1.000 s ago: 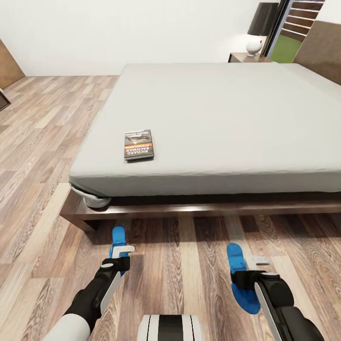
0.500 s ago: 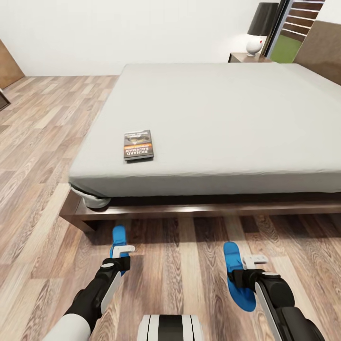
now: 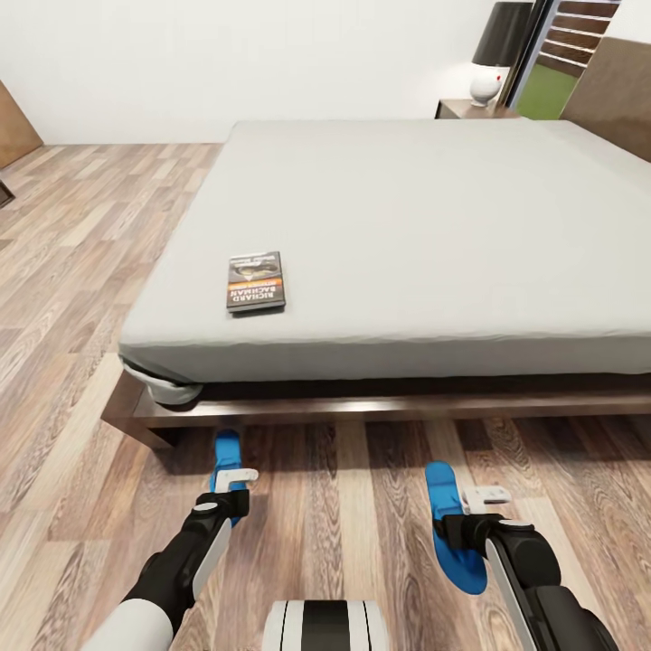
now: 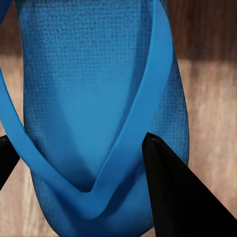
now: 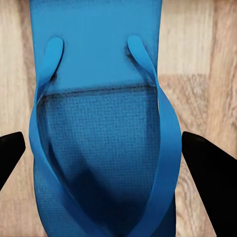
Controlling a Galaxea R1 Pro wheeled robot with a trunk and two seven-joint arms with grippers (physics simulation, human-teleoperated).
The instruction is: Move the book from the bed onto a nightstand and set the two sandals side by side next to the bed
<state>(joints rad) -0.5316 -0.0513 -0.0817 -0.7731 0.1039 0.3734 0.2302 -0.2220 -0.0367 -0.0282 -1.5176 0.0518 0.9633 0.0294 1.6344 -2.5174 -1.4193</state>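
Reached both arms forward and low over the floor (image 3: 81,298) beside the bed (image 3: 434,226). Left gripper (image 3: 231,489) clamped on one sandal (image 3: 225,455), right gripper (image 3: 466,515) apparently clamped on the other sandal (image 3: 448,533). Left the book (image 3: 255,281) on the mattress.

I'm looking across a bright, evenly lit room: a plain white wall (image 3: 226,63) runs along the far side, and wood-plank floor (image 3: 63,235) in mixed light and darker browns stretches away on the left and under me. Far right corner, there's a table lamp (image 3: 495,54) with a dark shade and a white rounded base. Just beside it a dark-framed window (image 3: 565,59) shows brown slats and a patch of green. At the far left edge I can see a sliver of brown wooden furniture (image 3: 16,113) against the wall.
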